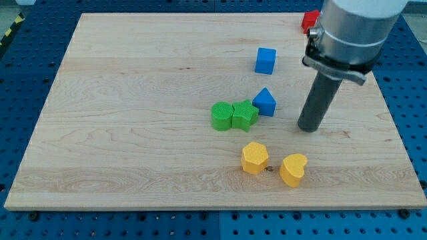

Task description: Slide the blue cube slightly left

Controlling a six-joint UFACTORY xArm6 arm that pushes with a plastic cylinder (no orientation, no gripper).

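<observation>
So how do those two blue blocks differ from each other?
The blue cube is box-shaped with a flat top; the blue pointed block rises to a peak. The cube stands alone nearer the view's top; the pointed one sits against the green star block, closer to my tip. Both are the same blue and similar in size.

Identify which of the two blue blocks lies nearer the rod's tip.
The pointed blue block, touching the green star; the blue cube sits farther up from my tip.

No readable txt, labels, nos. or signs anywhere in view.
</observation>
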